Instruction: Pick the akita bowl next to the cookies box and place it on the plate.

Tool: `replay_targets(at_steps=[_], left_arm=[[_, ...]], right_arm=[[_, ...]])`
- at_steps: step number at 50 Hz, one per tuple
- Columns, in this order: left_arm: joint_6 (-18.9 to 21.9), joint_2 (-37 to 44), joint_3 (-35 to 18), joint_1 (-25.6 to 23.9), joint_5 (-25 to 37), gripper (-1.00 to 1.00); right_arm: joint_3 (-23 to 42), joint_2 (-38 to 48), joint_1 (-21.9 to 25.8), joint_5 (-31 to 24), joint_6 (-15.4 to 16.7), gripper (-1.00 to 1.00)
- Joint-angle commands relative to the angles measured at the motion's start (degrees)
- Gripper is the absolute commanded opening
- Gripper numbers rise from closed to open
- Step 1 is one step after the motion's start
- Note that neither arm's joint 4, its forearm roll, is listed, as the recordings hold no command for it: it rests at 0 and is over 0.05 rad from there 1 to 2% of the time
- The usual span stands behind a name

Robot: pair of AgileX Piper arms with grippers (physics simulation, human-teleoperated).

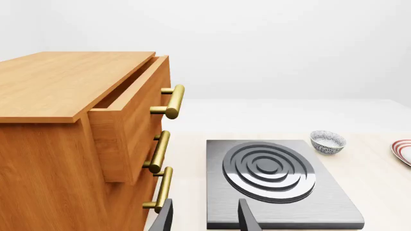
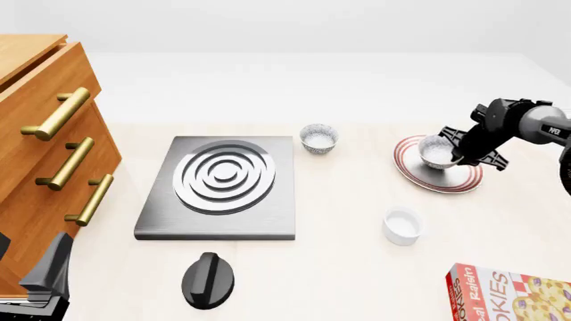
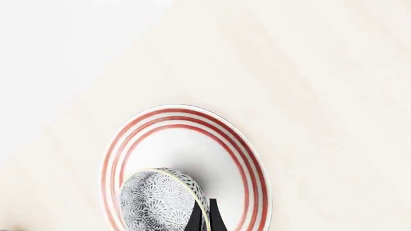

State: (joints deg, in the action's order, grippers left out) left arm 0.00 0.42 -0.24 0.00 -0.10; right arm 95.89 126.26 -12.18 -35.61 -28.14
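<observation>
Front view: right gripper [image 2: 461, 155] over the plate [image 2: 413, 170], fingers pinched together on the rim of the akita bowl [image 2: 436, 150]; bowl sits within the plate's red rings, whether resting or just above cannot be told; white lettering "PIPER" legible on the right arm [image 2: 544, 125]; second look-alike bowl [image 2: 319, 138] stands on the table [image 2: 357, 261] just beyond the stove's far right corner, well apart from the plate; plain white cup [image 2: 402, 226] nearer the camera, between plate and cookies box [image 2: 509, 293]; box lies flat at the near right corner, cut by the frame edge, red with letters "OOKIES" readable and part of another word above it, cookies pictured on a pale panel; silver ringed burner [image 2: 223, 175] on the dark stove slab, black knob [image 2: 208, 279] in front of it; wooden cabinet [image 2: 27, 120] with brass handles at left.

Right wrist view: thin dark fingers [image 3: 196, 219] close on the bowl's rim, patterned inside facing the camera, plate beneath.

Left wrist view: left gripper [image 1: 204, 216] spread apart, holding nothing, hovering near the stove; top drawer [image 1: 132, 113] pulled partly out.
</observation>
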Motion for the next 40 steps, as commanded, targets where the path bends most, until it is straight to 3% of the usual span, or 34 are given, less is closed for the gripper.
replay_targets(at_steps=[1, 10, 11, 27, 32, 37, 40], left_arm=[[0.0, 0.0, 0.0, 0.0, 0.0, 1.00], [0.0, 0.0, 0.0, 0.0, 0.0, 1.00], [0.0, 0.0, 0.0, 0.0, 0.0, 1.00], [0.0, 0.0, 0.0, 0.0, 0.0, 1.00], [0.0, 0.0, 0.0, 0.0, 0.0, 1.00], [0.0, 0.0, 0.0, 0.0, 0.0, 1.00], [0.0, 0.0, 0.0, 0.0, 0.0, 1.00]], right_arm=[[0.6, 0.7, 0.0, -0.1, 0.1, -1.00], [0.3, 1.1, 0.0, -0.8, 0.6, -1.00], [0.3, 1.1, 0.0, -0.9, 0.8, 1.00], [-4.6, -6.3, 1.0, -0.6, 0.9, 1.00], [-10.1, -18.8, 2.9, -0.6, -1.3, 1.00], [-5.8, -24.2, -0.8, -7.6, 3.7, 1.00], [-6.1, -28.1, -0.3, -8.9, 3.6, 1.00]])
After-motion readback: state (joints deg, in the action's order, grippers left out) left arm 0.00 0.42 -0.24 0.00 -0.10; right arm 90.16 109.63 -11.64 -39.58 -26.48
